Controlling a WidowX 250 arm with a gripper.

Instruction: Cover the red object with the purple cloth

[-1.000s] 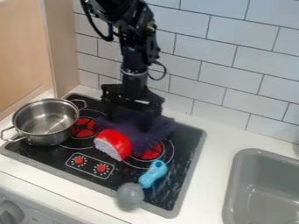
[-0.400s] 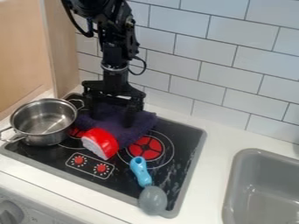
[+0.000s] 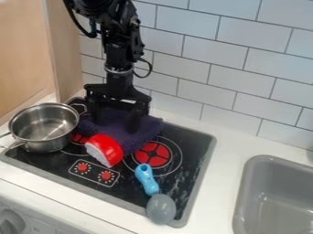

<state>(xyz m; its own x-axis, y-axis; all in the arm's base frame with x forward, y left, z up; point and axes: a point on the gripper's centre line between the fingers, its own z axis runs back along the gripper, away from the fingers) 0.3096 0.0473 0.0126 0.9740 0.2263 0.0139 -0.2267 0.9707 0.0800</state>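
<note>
Camera view: purple cloth (image 3: 147, 131) has shifted nearer the pot (image 3: 50, 145).

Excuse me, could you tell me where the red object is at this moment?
In the camera view, the red object is left of centre on the stove, right of the pot and at the purple cloth's near edge.

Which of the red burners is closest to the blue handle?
The right burner as viewed: the blue handle ends right beside it. The left burner is farther off, partly hidden, between the pot and red object.
</note>
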